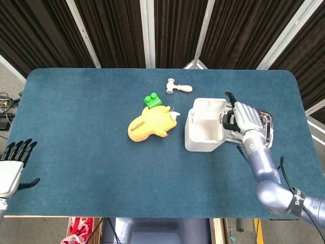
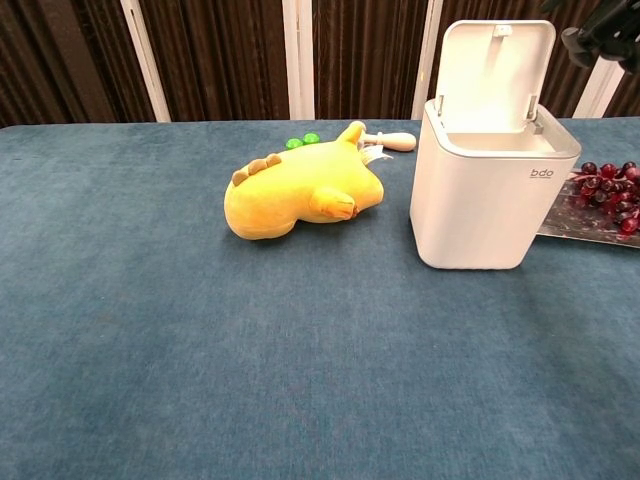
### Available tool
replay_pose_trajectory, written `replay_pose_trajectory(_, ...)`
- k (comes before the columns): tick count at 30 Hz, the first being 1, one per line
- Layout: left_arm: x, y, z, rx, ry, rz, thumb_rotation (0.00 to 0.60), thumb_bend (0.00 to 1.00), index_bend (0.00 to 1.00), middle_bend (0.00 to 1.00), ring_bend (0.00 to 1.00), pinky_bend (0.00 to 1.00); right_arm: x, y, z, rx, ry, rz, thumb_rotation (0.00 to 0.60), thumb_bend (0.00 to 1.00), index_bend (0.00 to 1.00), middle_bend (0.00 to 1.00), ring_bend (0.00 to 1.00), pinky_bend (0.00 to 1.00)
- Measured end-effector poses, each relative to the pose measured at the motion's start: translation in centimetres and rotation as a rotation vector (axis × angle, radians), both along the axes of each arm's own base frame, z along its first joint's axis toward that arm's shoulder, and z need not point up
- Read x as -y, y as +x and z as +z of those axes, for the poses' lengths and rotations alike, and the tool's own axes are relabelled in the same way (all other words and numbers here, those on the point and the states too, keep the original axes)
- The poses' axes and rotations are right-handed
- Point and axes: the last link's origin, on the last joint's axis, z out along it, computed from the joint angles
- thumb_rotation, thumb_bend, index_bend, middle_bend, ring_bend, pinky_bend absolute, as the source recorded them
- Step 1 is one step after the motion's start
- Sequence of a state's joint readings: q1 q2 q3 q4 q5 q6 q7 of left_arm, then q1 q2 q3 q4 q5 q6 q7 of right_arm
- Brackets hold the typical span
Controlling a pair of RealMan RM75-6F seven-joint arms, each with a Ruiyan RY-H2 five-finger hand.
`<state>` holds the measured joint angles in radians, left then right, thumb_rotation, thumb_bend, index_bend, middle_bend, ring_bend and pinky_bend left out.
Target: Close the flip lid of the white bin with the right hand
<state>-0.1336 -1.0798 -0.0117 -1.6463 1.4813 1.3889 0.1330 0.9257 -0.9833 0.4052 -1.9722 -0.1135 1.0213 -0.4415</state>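
White bin (image 1: 205, 133) out on the blue table (image 1: 76, 127), flip lid (image 2: 495, 72) up and open. Right hand (image 1: 242, 118) up high, just right of the bin, beside the raised lid — fingers (image 2: 598, 30) loosely apart, holding nothing. Touching the lid or not — cannot tell. Yellow plush toy (image 1: 149, 123) left of the bin, green block (image 1: 151, 99) and small wooden hammer (image 1: 179, 87) behind it. Grapes (image 2: 610, 192) on a shiny tray (image 2: 580, 215), right of the bin. Left hand (image 1: 12, 165) far left of the bin, fingers spread, empty.
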Motion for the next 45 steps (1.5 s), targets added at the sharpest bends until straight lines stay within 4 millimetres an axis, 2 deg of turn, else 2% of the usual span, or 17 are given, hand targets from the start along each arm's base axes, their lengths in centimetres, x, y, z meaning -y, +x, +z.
replay_pose_trajectory(2, 0.0, 0.0, 0.0, 0.002, 0.0, 0.004, 0.6, 0.0, 0.0, 0.0, 0.0, 0.0, 0.2, -0.1, -0.3, 0.0, 0.005, -0.012, 0.6, 0.69, 0.02, 0.72, 0.77, 0.67)
replay_pose_trajectory(6, 0.0, -0.1, 0.0, 0.003, -0.009, 0.011, 0.6, 0.0, 0.0, 0.0, 0.0, 0.0, 0.3, 0.0, -0.9, 0.0, 0.023, -0.029, 0.6, 0.72, 0.14, 0.73, 0.78, 0.68)
replay_pose_trajectory(9, 0.0, -0.1, 0.0, 0.001, -0.013, 0.016, 0.6, 0.0, 0.0, 0.0, 0.0, 0.0, 0.2, 0.2, -1.1, -0.008, 0.028, -0.021, 0.6, 0.73, 0.16, 0.74, 0.79, 0.69)
replay_pose_trajectory(14, 0.0, 0.0, 0.0, 0.005, -0.011, 0.012, 0.6, 0.0, 0.0, 0.0, 0.0, 0.0, -0.5, 1.0, -1.1, -0.002, 0.044, -0.005, 0.6, 0.73, 0.17, 0.77, 0.82, 0.72)
replay_pose_trajectory(27, 0.0, 0.1, -0.1, -0.002, -0.012, 0.014, 0.6, 0.0, 0.0, 0.0, 0.0, 0.0, -2.9, 2.6, -0.5, 0.003, 0.091, 0.042, 0.6, 0.73, 0.17, 0.78, 0.82, 0.72)
replay_pose_trajectory(45, 0.0, 0.1, -0.2, -0.003, -0.016, 0.02, 0.6, 0.0, 0.0, 0.0, 0.0, 0.0, -5.7, 1.6, -1.0, -0.02, 0.193, 0.02, 0.6, 0.73, 0.17, 0.78, 0.82, 0.72)
